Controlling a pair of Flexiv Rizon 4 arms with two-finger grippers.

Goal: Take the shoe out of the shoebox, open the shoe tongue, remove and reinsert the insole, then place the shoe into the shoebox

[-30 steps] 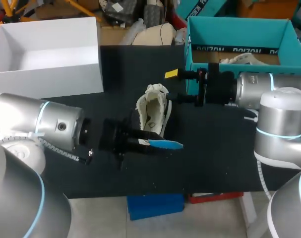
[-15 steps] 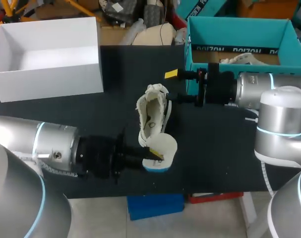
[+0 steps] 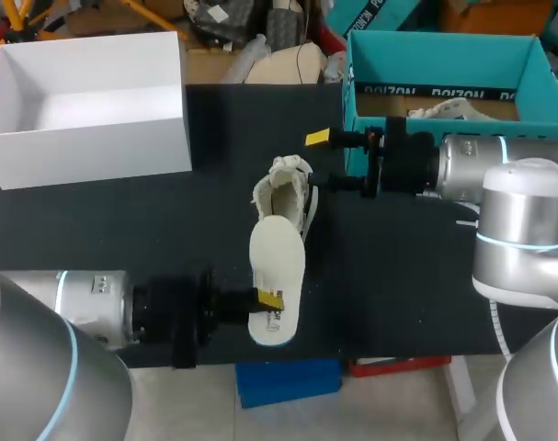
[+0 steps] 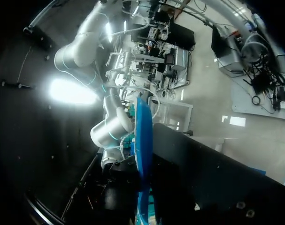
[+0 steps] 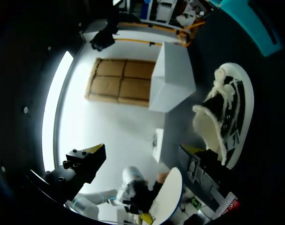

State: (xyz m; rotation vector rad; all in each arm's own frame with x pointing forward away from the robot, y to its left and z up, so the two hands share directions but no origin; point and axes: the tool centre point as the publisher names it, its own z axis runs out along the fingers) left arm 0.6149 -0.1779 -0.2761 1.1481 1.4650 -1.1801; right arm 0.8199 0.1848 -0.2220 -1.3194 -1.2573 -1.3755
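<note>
Looking down in the head view, the left arm comes in along the near edge of the black tabletop, and the left gripper is clamped on the white insole close to its near end, one yellow tip showing on top of it. The insole lies pale side up, lengthwise from near the tabletop's near edge toward the middle, and its far end overlaps the heel of the shoe. The shoe sits on the middle of the tabletop with its opening up. The right gripper is just beside the shoe on the right, fingers spread wide with nothing between them. A white box stands at the far left corner and a teal shoebox at the far right corner.

From the left wrist view, the insole is seen edge on, blue underside showing, standing out from between the dark fingers that grip it.

From the right wrist view, the right gripper is wide open around empty space. The shoe is just outside one finger, the insole is near that finger too, and the white box is farther ahead.
</note>
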